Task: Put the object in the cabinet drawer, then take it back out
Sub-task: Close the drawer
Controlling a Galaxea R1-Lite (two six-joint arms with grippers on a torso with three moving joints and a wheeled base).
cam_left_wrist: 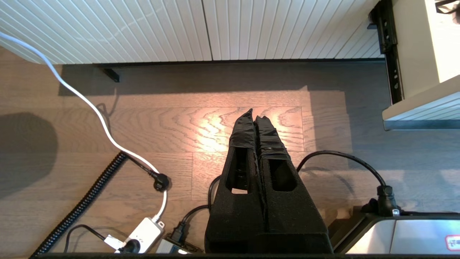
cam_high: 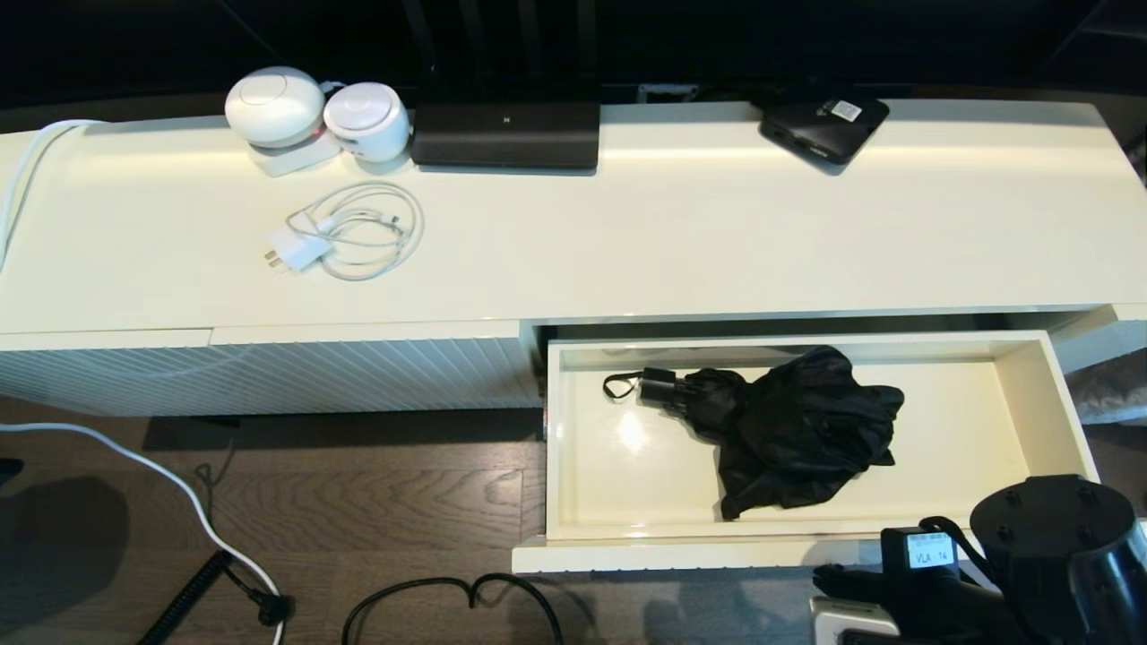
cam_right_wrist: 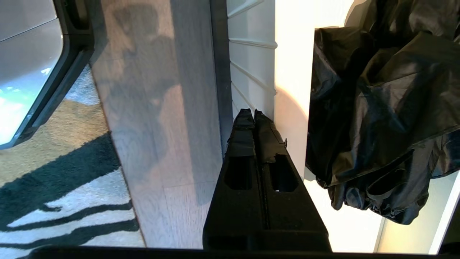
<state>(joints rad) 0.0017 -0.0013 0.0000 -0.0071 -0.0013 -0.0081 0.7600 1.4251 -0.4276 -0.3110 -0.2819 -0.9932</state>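
From the head, we see the umbrella lying loose in the open drawer, so step one looks done. Our left gripper hangs clenched over the floor, parked. Right wrist: our right gripper, clenched and empty, sits at the drawer front, probably lined up to push or reach in.

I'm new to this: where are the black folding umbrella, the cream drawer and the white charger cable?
Black folding umbrella (cam_high: 797,421): head view, bunched fabric.
Cream ribbed-front drawer (cam_high: 1062,412): head view, side wall.
White coiled charger cable (cam_high: 372,228): head view, coil.
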